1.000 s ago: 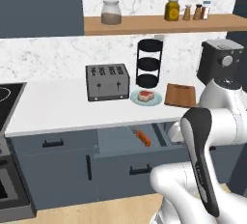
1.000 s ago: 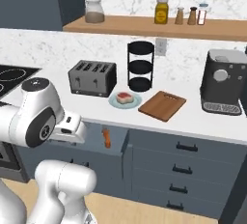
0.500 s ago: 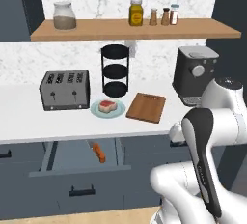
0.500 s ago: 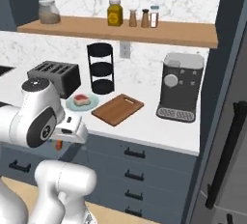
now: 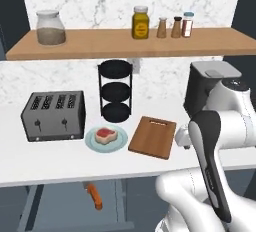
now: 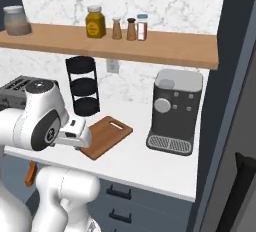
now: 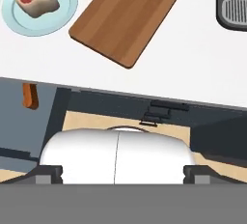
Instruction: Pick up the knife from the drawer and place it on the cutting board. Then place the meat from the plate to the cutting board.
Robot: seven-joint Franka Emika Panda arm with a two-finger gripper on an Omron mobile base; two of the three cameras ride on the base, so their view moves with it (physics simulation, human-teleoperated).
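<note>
Left base view?
— Knife, slim with an orange-brown handle, lies in the open drawer below the plate.
— Gripper?
— Beside the board; can't tell its opening.

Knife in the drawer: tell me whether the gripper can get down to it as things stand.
Probably yes. The knife lies uncovered in the open drawer, nothing over it. The hand is up at counter level and must first descend.

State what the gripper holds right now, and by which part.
Nothing is held: the knife lies in the open drawer, the meat on the plate.
</note>
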